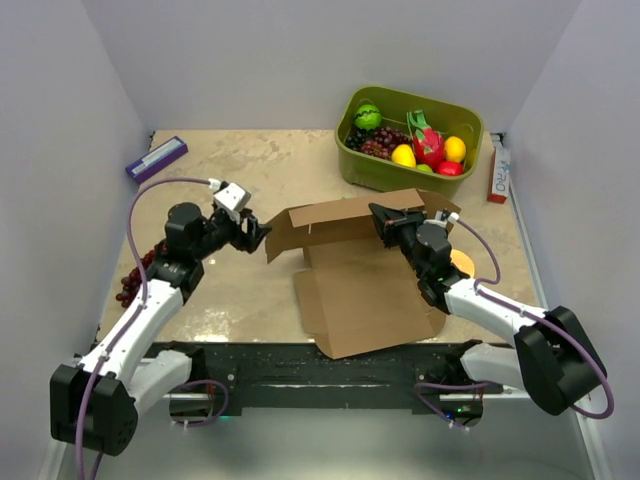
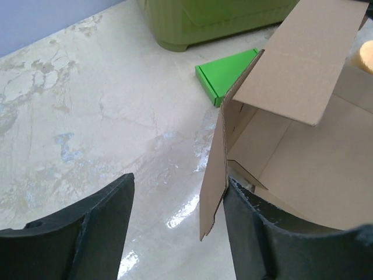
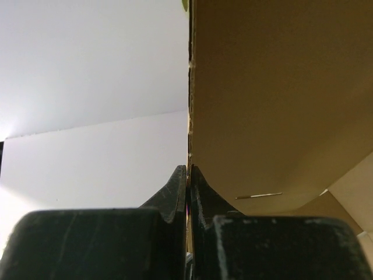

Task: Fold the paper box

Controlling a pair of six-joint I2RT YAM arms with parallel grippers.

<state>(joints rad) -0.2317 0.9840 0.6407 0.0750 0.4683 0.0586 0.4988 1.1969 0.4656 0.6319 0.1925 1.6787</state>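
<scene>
Table (image 1: pixel 220 290): pale marbled top, closed in by plain grey walls at the left, right and rear.

Paper box (image 1: pixel 360 290): plain brown cardboard, half folded, in the middle of the table between the two arms. Base flat on the table, one flat panel reaching toward the near edge, rear wall standing up, left end flap upright and angled outward. From the left wrist view, inside of the box (image 2: pixel 303 169) open and bare, top flap leaning over it.

Fruit bin (image 1: pixel 372 172): olive-green plastic tub at the right rear, just behind the paper box, filled with toy fruit in green, yellow, red and dark purple.

Left gripper (image 1: pixel 258 232): at the left end of the paper box, jaws spread apart. From its own camera (image 2: pixel 179 185), edge of the upright end flap between the two fingers, right against the right-hand one, not pinched.

Right gripper (image 1: pixel 383 222): at the right part of the rear wall, jaws pressed together (image 3: pixel 187 172) on the edge of the cardboard sheet (image 3: pixel 268 87).

Purple box (image 1: pixel 156 158): long and flat, at the left rear, well apart from the paper box.

Red and white carton (image 1: pixel 498 170): narrow, beside the right wall, near the fruit bin.

Bunch of grapes (image 1: pixel 135 278): dark red, at the left edge of the table, beside the left arm.

Green box (image 2: pixel 224 81): small, flat, bright green, on the table between the fruit bin and the paper box.
</scene>
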